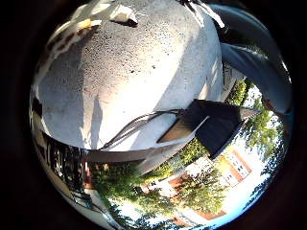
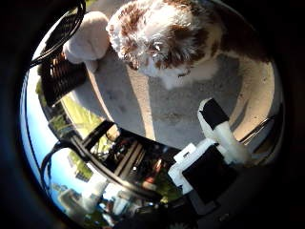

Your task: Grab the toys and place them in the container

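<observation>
A brown and white plush toy [image 2: 164, 36] lies on the grey speckled tabletop [image 2: 157, 109], close to my palm. A pale cream plush toy [image 2: 88, 40] rests beside it, touching the edge of a dark wire basket [image 2: 59, 74]. One finger [image 2: 221, 131] of my right hand [image 2: 205, 162], white with a black tip, reaches out straight over the table, apart from the brown and white toy. Nothing is held between the fingers that show.
The table's round edge [image 1: 120, 151] drops off to a yard with trees and brick buildings. A dark wedge-shaped block [image 1: 213, 124] juts out past the rim. White parts [image 1: 120, 13] lie at the far side of the tabletop.
</observation>
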You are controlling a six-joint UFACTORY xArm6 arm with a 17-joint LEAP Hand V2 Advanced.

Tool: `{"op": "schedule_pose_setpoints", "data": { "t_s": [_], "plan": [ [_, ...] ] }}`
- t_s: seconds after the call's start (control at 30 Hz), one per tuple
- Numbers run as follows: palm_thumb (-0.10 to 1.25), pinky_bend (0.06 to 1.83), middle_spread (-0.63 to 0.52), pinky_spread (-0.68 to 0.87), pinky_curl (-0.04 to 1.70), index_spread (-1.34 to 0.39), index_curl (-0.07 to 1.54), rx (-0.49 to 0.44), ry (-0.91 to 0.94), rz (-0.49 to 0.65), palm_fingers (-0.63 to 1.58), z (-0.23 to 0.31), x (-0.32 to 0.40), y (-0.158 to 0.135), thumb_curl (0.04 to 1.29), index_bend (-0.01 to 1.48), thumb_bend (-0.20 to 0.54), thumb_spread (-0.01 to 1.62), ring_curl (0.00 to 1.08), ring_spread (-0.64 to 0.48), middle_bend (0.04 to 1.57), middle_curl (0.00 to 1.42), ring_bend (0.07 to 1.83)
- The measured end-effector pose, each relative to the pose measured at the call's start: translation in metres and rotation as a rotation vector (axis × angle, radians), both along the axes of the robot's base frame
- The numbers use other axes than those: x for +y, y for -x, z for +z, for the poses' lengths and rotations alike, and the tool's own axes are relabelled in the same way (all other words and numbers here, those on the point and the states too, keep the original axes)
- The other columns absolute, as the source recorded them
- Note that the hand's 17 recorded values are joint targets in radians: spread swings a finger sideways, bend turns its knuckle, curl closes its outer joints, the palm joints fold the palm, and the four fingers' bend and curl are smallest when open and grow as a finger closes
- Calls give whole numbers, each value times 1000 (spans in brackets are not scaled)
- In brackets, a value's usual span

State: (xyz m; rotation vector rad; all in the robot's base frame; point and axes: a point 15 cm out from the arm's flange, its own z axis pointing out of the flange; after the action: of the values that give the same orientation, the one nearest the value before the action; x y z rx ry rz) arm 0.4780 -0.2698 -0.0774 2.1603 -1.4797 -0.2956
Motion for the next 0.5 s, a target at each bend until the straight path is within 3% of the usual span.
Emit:
{"op": "schedule_pose_setpoints", "data": {
  "t_s": [0.07,0.1,0.2,0.27,0.3,0.4,0.5],
  "plan": [
    [798,526,3,437,226,-250,338,1,0,5,319,0,1,0,464,245,-28,1088,303,230,204,325,387],
    [800,534,-23,434,212,-256,341,2,-1,6,533,-1,-1,0,462,255,-27,1089,318,216,248,345,461],
    [807,538,-59,399,206,-290,331,1,-9,-1,747,-1,-5,3,460,180,-25,1089,367,165,370,395,635],
    [824,521,-96,372,212,-345,297,-24,-9,-20,808,2,-16,2,460,80,-23,1084,483,129,580,493,907],
    [834,535,-114,367,219,-378,290,-37,-7,-30,819,5,-23,3,462,105,-22,1079,536,109,659,539,1019],
    [852,666,-160,364,246,-464,279,-77,-2,-42,905,21,-36,-3,466,180,-22,1072,622,54,792,633,1173],
    [925,998,-199,356,347,-577,285,-95,-44,-62,1097,28,-30,-4,490,240,3,1062,680,-3,918,734,1218]
  ]
}}
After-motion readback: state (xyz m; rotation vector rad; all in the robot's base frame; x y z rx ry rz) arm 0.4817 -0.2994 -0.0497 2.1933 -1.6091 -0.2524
